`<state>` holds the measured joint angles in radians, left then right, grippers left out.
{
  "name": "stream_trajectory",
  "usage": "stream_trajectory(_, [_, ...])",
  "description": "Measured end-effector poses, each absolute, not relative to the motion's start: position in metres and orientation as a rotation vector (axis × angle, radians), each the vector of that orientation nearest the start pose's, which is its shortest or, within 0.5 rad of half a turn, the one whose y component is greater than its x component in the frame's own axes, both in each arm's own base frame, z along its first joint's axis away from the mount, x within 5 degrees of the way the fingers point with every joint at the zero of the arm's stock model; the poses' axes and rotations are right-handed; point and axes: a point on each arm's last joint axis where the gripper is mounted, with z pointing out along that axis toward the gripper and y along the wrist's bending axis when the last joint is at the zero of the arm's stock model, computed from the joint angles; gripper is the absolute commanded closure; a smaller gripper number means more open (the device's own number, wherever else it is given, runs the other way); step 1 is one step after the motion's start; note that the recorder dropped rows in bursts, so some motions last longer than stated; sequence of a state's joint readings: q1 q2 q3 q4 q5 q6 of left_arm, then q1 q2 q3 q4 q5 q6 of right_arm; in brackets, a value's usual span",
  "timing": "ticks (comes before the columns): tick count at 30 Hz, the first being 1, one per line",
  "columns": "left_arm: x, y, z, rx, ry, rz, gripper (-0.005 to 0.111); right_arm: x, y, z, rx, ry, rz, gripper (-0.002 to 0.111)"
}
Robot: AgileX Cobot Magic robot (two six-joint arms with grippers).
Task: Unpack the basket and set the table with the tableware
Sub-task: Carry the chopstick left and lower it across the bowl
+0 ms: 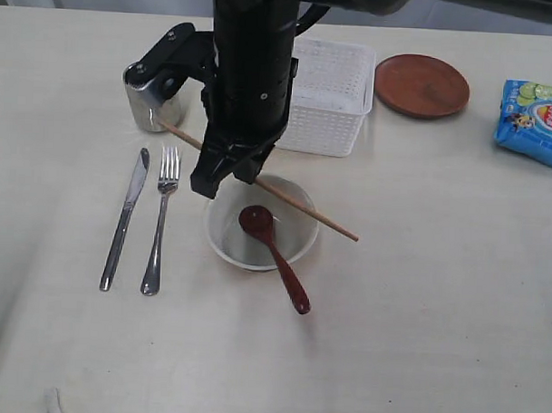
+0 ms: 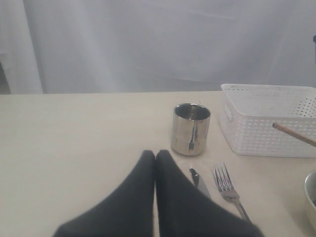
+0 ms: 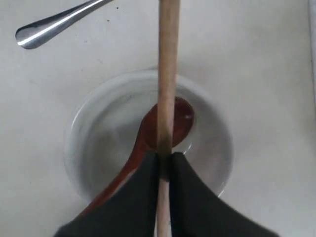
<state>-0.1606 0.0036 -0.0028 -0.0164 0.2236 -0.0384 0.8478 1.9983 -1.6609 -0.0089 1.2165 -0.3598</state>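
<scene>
Six pieces are out on the surface (image 1: 417, 311): knife (image 1: 124, 217), fork (image 1: 160, 222), cup (image 1: 153, 95), bowl (image 1: 228, 239), spoon (image 1: 276, 254) lying in the bowl with its handle over the rim, and plate (image 1: 422, 85) beside the basket (image 1: 334, 91).

Grip: right hand (image 3: 165, 158) is clamped narrow on the chopsticks (image 3: 168, 74), holding them just over the bowl, crossing above the spoon head. The far end points toward the cup. Can't tell if it's one stick or the pair.

Other side: left hand (image 2: 155, 155) is pinched shut, empty, raised well above the table, facing the cup.

What shows of the basket past the arm has nothing in it. The rest is hidden, so can't confirm it's fully unpacked. Blue chip bag (image 1: 533, 120) sits off to one side, not tableware.

My read: nearly done. Left to do: set the chopsticks down, probably on the bowl rim or beside it. Plate looks parked by the basket rather than at the setting, so it may need moving.
</scene>
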Motion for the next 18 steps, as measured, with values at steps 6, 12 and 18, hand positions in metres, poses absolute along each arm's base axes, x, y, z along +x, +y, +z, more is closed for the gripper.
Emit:
stream_trajectory(6, [0.055, -0.009, 0.194, 0.094, 1.708, -0.163, 0.107, 0.273, 0.306, 0.231, -1.755, 2.476, -0.034, 0.109])
stream_trajectory(12, [0.055, -0.009, 0.194, 0.094, 1.708, -0.163, 0.107, 0.266, 0.297, 0.210, -1.809, 2.529, -0.092, 0.109])
stream_trajectory(18, [0.055, -0.009, 0.194, 0.094, 1.708, -0.163, 0.107, 0.263, 0.293, 0.204, -1.829, 2.551, -0.104, 0.109])
